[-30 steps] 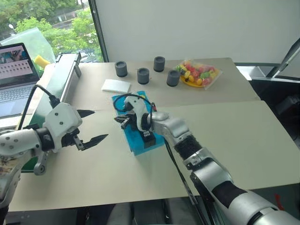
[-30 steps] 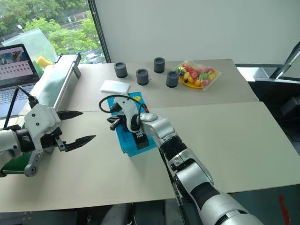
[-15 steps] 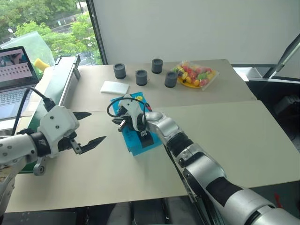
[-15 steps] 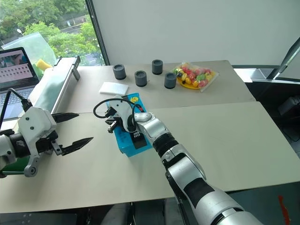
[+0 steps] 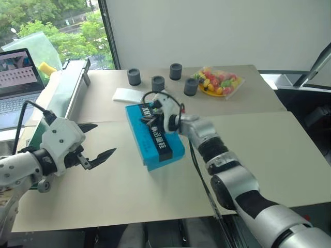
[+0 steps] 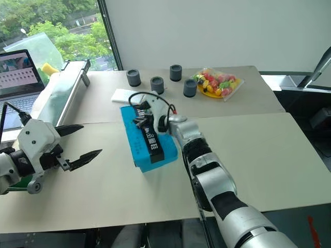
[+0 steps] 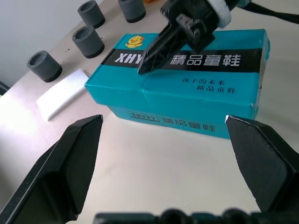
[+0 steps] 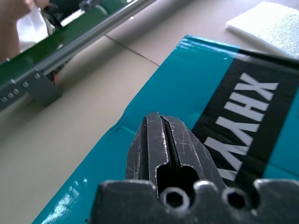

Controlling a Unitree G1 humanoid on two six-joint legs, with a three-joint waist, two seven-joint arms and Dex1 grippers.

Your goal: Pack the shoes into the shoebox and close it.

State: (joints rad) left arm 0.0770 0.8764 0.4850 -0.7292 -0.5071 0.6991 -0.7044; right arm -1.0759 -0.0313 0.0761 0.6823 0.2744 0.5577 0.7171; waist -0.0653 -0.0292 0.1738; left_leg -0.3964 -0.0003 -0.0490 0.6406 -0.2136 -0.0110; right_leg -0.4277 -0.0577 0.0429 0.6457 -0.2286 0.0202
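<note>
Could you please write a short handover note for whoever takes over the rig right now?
Left hand: open, holding nothing, beside the shoebox on the side away from the right arm.
Right hand: shut on nothing, fingers together just above the lid's black lettered band, near the far end.
The shoebox lies flat on the table with its lid down. Shoes are presumably inside, though that cannot be confirmed.
Done: the lid looks closed.
Left: check the lid sits fully flush, then draw both arms back.

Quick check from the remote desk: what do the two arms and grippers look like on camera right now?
Both arms are silver-grey with black joint sections. Each wrist ends in a white housing carrying two black, pointed fingers: left gripper, right gripper. A black cable loops over the right wrist housing. The right fingers show scuffed, scratched surfaces up close.
</note>
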